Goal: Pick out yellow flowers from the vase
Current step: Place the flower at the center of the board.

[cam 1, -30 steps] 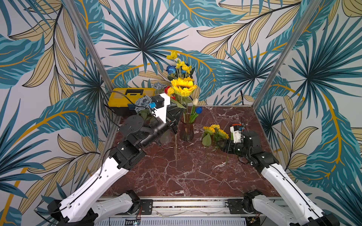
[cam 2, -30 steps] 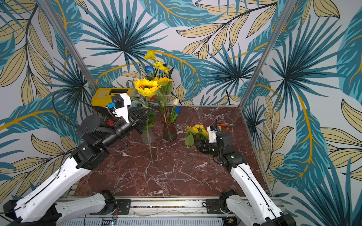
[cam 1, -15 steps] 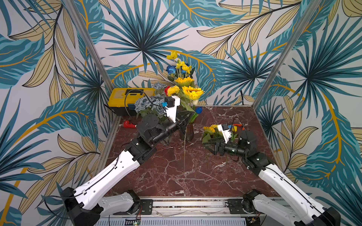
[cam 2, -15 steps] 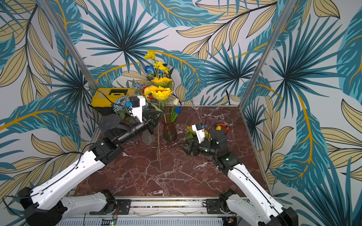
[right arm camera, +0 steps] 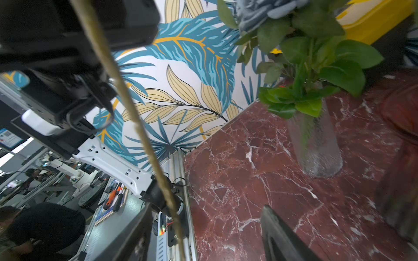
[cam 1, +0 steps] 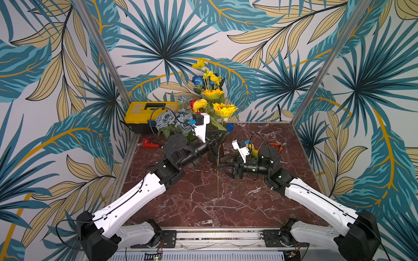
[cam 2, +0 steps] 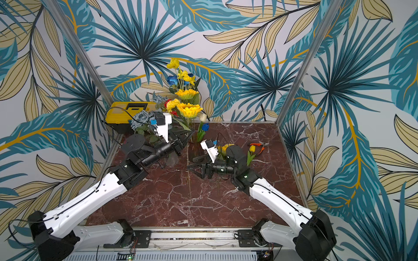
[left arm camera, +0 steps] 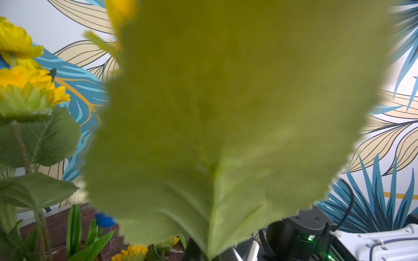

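Your red stone desk [cam 1: 203, 210] has the brown vase [cam 2: 194, 150] near the middle of its back edge, and some yellow flowers [cam 1: 212, 93] stand in it. A few picked flowers [cam 2: 224, 148] lie toward the back edge, between the vase and the right edge. The sunflower [cam 1: 225, 109] is up in the air just in front of the vase. Your left claw [cam 2: 184, 139] is shut tight on it just under its head, and its big leaf [left arm camera: 226, 124] covers most of the left wrist view. Your right claw [cam 2: 191, 163] is wide open, holds nothing and sits low beside the vase. The thin stem [cam 1: 217, 180] hangs down right by its tips. You cannot tell if the stem is truly between the two fingers, so this looks like a pass from one claw to the other. Slide the right claw in until the stem sits in the middle of the gap, then close it softly. Only let go with the left claw once the right one has it. Do not bump the vase, and watch that the leaf does not catch the other flowers.
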Controlling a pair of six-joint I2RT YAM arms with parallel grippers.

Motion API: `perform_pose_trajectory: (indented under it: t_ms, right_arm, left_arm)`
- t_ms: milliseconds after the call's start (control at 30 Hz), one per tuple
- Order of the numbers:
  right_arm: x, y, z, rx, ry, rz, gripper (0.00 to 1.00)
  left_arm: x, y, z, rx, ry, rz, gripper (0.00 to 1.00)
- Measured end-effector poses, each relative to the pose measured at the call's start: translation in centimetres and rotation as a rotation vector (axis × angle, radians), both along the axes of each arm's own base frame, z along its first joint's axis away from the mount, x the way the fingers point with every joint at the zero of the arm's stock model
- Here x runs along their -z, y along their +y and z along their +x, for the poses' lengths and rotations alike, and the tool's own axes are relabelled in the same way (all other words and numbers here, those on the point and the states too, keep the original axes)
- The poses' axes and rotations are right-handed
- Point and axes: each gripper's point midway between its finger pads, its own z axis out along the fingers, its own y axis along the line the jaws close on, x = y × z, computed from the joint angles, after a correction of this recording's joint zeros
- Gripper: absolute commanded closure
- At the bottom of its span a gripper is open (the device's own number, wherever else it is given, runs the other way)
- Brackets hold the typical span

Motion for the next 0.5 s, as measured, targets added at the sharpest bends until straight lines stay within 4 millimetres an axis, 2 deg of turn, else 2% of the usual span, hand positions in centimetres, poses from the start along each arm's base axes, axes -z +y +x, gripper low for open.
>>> perform_pose_trajectory:
  t_ms: [133, 300, 500]
  right_arm:
    - [-0.3, 1.0, -0.2, -0.032, -0.012, 0.004, 0.49]
    - [0.7, 1.5, 0.4, -0.023, 0.016, -0.014, 0.63]
    - [0.6, 1.5, 0.5, -0.017, 0.015, -0.013, 0.79]
  left_arm:
    - [0.1, 0.0, 0.1, -0.001, 0.005, -0.004, 1.0]
    - [-0.1, 0.0, 0.0, -0.001, 0.0, -0.009, 1.0]
    - [-0.1, 0.0, 0.0, -0.001, 0.0, -0.009, 1.0]
